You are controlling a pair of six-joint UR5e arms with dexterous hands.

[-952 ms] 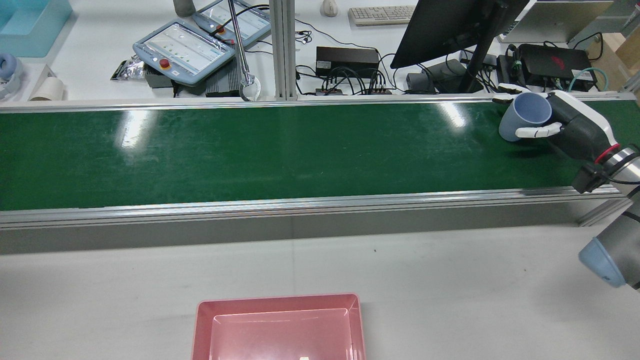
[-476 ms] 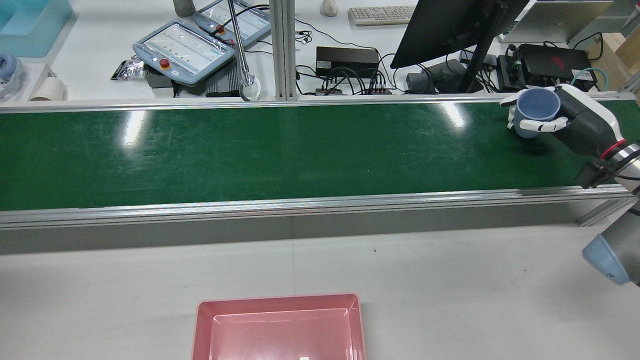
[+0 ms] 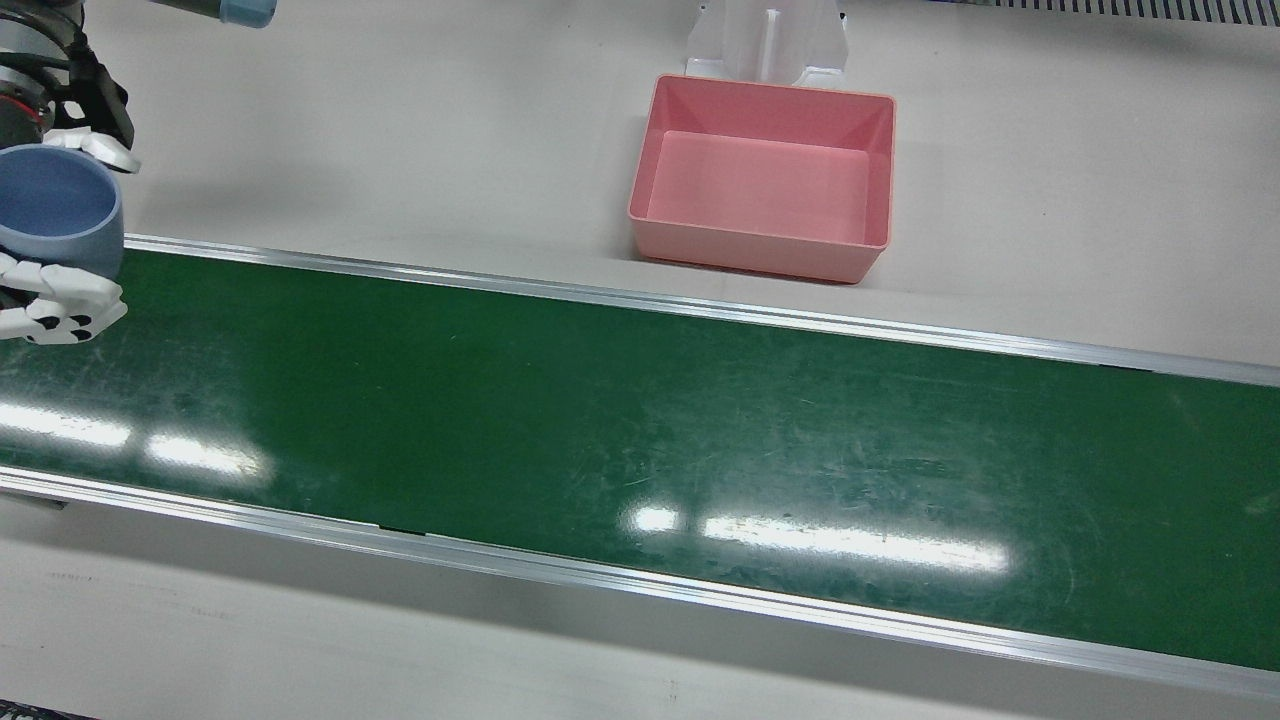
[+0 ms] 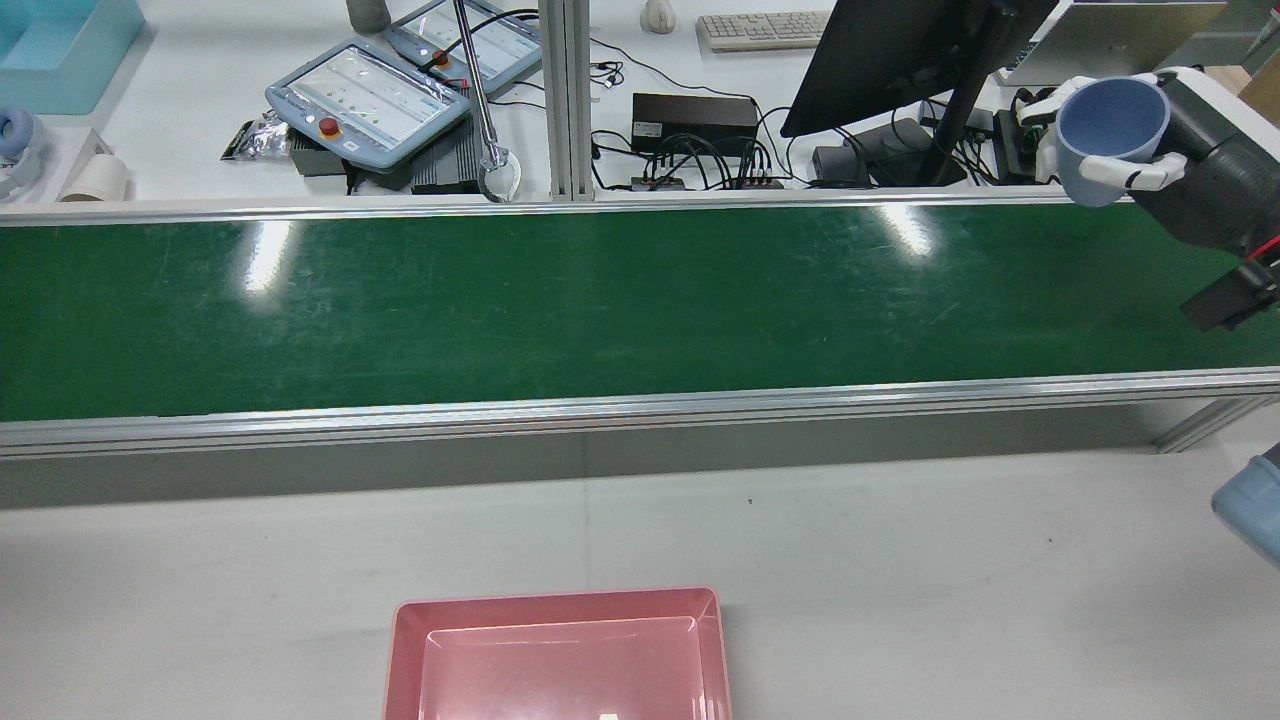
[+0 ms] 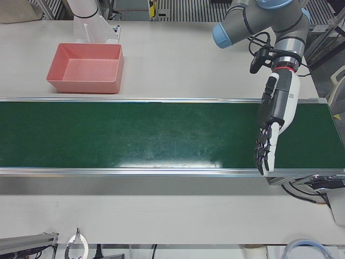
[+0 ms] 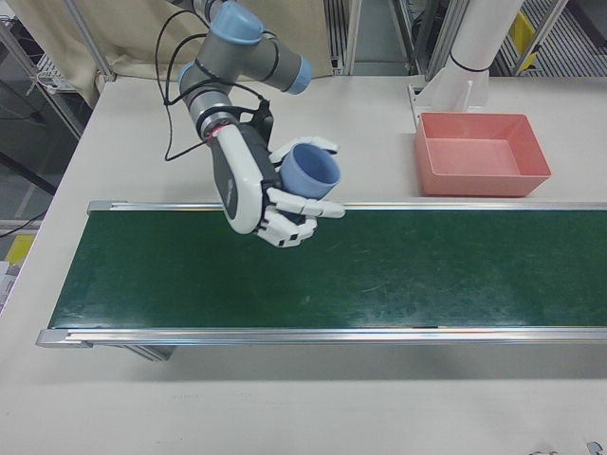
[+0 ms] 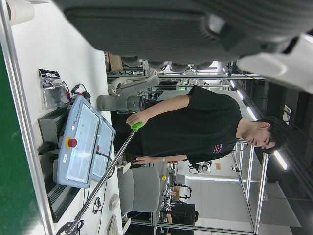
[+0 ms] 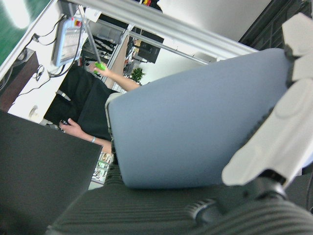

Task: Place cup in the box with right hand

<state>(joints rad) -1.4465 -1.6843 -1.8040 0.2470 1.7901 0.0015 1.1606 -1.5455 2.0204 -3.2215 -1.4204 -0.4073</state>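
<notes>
Right robot hand (image 6: pixel 270 194) has its white fingers (image 6: pixel 299 213) wrapped around a blue cup (image 6: pixel 308 171), carried clear above the green conveyor belt (image 6: pixel 313 270). In the right-front view the cup sits at upper centre-left of the frame, over the belt's far rail. Cup's open mouth faces upward and tips a little toward the view's right; its long axis runs close to vertical with a slight lean. In the rear view the cup (image 4: pixel 1110 135) is at the upper right corner, mouth open toward the camera, fingers (image 4: pixel 1135 175) crossing its front wall. In the front view the cup (image 3: pixel 60 210) shows at the far left edge, mouth up, interior visible, fingers (image 3: pixel 60 300) below it in frame. The right hand view is filled by the cup's blue wall (image 8: pixel 195 132) pressed against the palm. Pink box (image 6: pixel 479 152) rests on the desk (image 6: pixel 123 128) at the upper right of the right-front view, well apart from the cup, open side up. Left robot hand (image 5: pixel 272 121) hangs over the right end of the belt in the left-front view, fingers extended and apart, holding nothing.
</notes>
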